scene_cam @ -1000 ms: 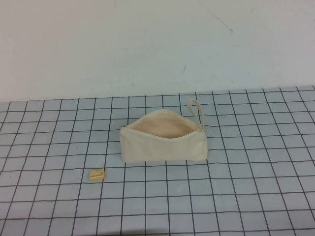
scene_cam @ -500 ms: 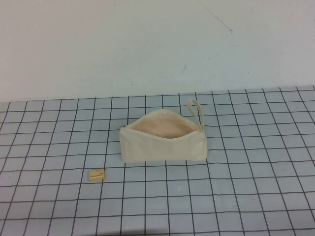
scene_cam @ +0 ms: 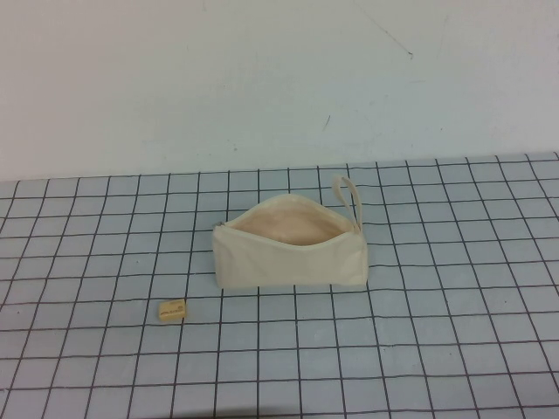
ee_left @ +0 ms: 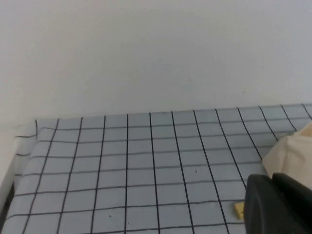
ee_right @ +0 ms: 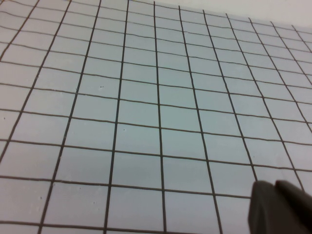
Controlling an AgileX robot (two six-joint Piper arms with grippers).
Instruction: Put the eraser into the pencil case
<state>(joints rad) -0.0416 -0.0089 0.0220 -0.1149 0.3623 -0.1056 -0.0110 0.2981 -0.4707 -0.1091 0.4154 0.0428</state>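
Note:
The pencil case [scene_cam: 288, 253] is a cream canvas pouch standing mid-table with its zip open and its loop strap [scene_cam: 348, 190] at the far right end. The eraser [scene_cam: 171, 309], a tiny pale yellow block, lies on the mat to the front left of the pouch, apart from it. Neither gripper shows in the high view. In the left wrist view the left gripper [ee_left: 272, 179] is shut and empty, with the eraser [ee_left: 238, 209] just beside its fingers and the pencil case [ee_left: 292, 148] behind them. The right gripper [ee_right: 275, 185] is shut and empty over bare mat.
A light blue mat with a black grid [scene_cam: 437, 332] covers the table. A plain white wall [scene_cam: 262, 78] rises behind it. The mat's left edge [ee_left: 19, 161] shows in the left wrist view.

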